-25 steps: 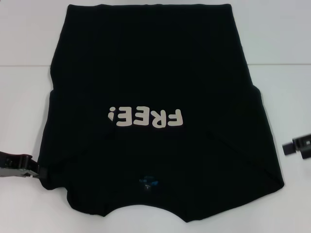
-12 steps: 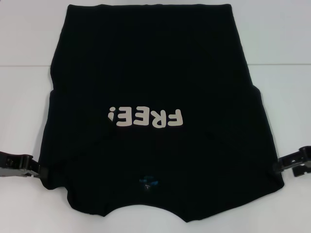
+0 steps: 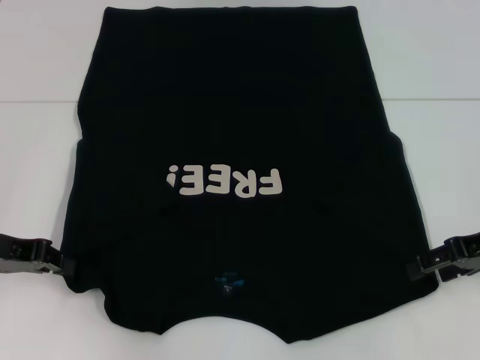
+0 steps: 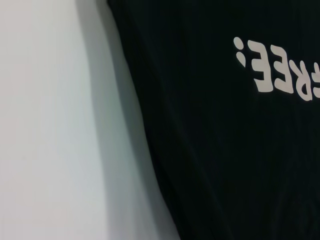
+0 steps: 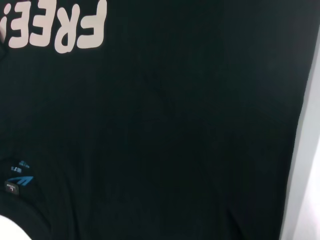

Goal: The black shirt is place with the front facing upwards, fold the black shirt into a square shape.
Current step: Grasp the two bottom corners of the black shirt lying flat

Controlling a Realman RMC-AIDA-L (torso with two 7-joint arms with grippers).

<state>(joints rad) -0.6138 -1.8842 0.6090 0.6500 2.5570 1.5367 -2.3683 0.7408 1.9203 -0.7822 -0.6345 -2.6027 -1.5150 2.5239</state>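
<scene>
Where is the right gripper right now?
In the head view, the right gripper sits low on the right, at the black shirt's right edge near the collar end, opposite the left gripper.

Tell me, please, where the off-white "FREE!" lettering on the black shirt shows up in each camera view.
Head view: "FREE!" lettering mid-frame, upside down, on the black shirt.
Left wrist view: lettering at the upper right, cut by the edge.
Right wrist view: lettering at the upper left corner.
Shared landmark: the lettering itself.
</scene>
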